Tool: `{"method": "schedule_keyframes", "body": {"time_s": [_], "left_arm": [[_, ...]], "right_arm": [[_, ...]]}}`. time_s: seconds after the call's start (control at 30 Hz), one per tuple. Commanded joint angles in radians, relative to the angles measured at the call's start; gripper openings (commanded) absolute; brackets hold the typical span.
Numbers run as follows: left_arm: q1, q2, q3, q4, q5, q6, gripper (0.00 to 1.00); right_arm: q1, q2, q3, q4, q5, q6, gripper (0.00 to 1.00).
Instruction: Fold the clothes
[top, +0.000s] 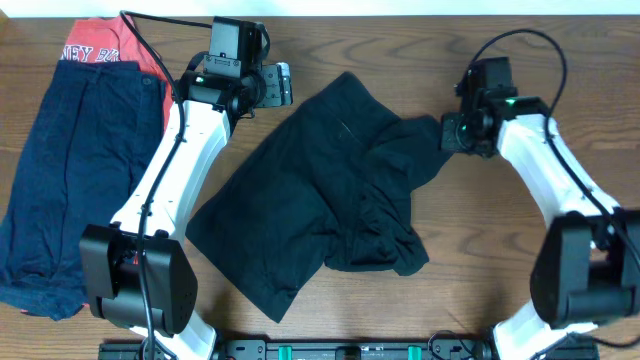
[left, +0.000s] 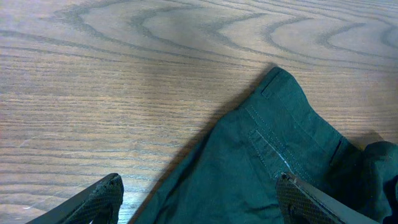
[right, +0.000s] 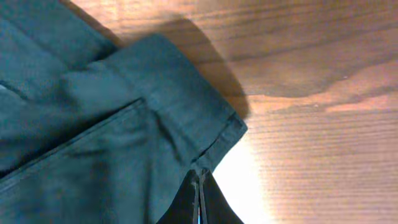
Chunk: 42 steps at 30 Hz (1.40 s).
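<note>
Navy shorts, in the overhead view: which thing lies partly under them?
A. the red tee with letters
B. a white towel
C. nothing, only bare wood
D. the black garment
A: the navy shorts cover the lower part of the red tee, and its lettered top sticks out past their upper edge.

Black garment (top: 320, 190) crumpled, spread at centre; navy shorts (top: 70, 170) flat at far left, overlapping red tee (top: 100, 50).
</note>
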Motion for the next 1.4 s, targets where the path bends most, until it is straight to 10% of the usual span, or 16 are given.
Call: {"method": "schedule_keyframes", "body": {"time_s": [0.0, 0.27, 0.67, 0.8, 1.03, 1.37], "left_arm": [[0.004, 0.011, -0.007, 0.000, -0.005, 0.017, 0.80], [0.021, 0.011, -0.007, 0.000, -0.005, 0.017, 0.80], [0.058, 0.011, -0.007, -0.038, -0.005, 0.013, 0.80], [0.058, 0.011, -0.007, -0.040, -0.005, 0.013, 0.80], [0.058, 0.011, -0.007, -0.040, -0.005, 0.013, 0.80], [0.058, 0.011, -0.007, -0.039, -0.005, 0.013, 0.80]], "right_arm": [[0.026, -0.015, 0.017, -0.002, -0.057, 0.016, 0.01], [0.150, -0.014, 0.017, 0.188, -0.089, 0.016, 0.74], [0.319, 0.081, 0.017, 0.304, 0.048, 0.016, 0.88], [0.330, 0.121, 0.017, 0.248, 0.105, 0.016, 0.79], [0.304, 0.120, 0.079, 0.005, 0.283, 0.053, 0.02], [0.163, 0.072, 0.253, -0.357, 0.242, 0.095, 0.01]]}}
